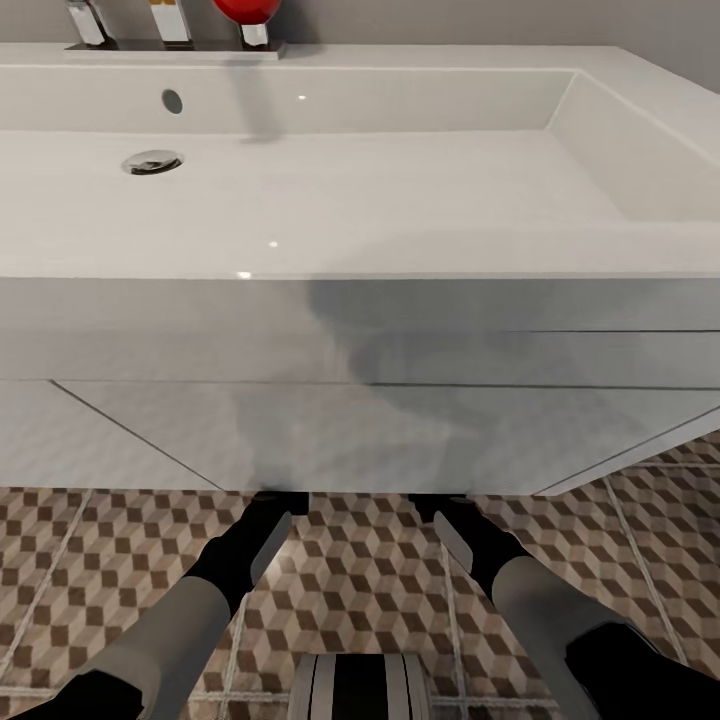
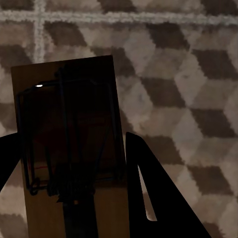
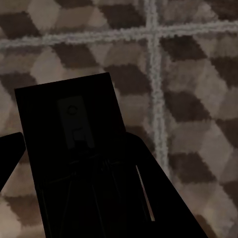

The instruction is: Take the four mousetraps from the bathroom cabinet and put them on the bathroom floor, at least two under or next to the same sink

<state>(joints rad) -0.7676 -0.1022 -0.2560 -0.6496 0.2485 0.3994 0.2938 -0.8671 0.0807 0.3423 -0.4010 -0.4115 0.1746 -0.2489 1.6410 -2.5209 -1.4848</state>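
Sink: I had the wide white sink straight ahead in the head view, its drain toward my left and the chrome tap bases at the back rim beside a red object.
Vanity edge: The white vanity hung below the basin, and its lower front edge ran across the view just above both my forearms.
Open room: Under that edge the bathroom floor lay bare between the two arms, cube-patterned tiles with pale grout lines on both sides.
Left hand: The left hand reached to the vanity's lower edge, its tip going under it in the head view. In the left wrist view the left hand was gripping a mousetrap, dark fingers flanking the tan board.
Right hand: The right hand sat likewise at the edge. In its wrist view the right hand was gripping a second mousetrap, deep in shadow.
Wrist views versus head view: Each wrist camera showed me a board against shaded tiles and a grout cross beyond it. I could not tell whether either board touched the floor.
Base: A grey part of my own body stood at the bottom of the head view between the arms.
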